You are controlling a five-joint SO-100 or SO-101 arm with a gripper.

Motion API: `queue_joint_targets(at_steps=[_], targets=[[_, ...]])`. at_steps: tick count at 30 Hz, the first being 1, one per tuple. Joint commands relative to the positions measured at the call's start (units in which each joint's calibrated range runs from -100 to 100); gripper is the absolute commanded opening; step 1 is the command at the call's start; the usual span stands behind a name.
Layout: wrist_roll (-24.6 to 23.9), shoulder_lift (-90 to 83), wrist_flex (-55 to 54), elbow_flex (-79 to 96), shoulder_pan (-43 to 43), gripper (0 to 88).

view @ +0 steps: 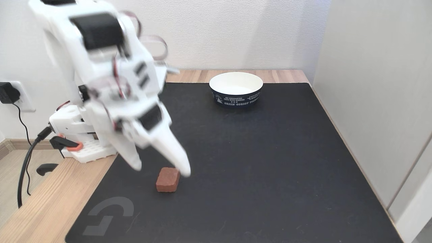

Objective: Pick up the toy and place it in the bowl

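**Open pincer poised over the caramel-coloured block**

In the fixed view the white arm leans in from the ten o'clock side of the scene, blurred with motion, its pincer pointing down toward the black mat. The two white fingers are spread wide and hold nothing — one tip ends at about ten o'clock of the toy, the other sits just at the toy's one o'clock corner, so close that I cannot tell whether it touches.

The toy, a small reddish-brown block with rounded corners and a bumpy top, lies flat on the mat, a little toward seven o'clock from the mat's centre. A grey logo is printed on the mat at seven o'clock of the block.

The bowl — white inside, dark navy outside with white lettering — stands upright at the mat's far edge, at one o'clock of the toy and well apart from it.

The mat covers most of a light wooden surface. The arm's base is fixed by an orange-tipped clamp at the surface's nine o'clock edge, with a black cable hanging beside it.
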Motion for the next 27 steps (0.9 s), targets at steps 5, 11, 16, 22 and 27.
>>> queue_joint_targets(at_steps=[5,11,16,22,27], targets=[[0.48,6.29,0.03,-2.49,-8.90,36.4],[0.53,5.45,-0.39,1.11,-10.91,36.4],[0.53,5.29,-3.01,2.19,-10.99,36.4],[0.58,5.29,-3.69,7.24,-9.41,36.4],[0.27,5.29,-1.41,8.41,-9.74,36.4]])
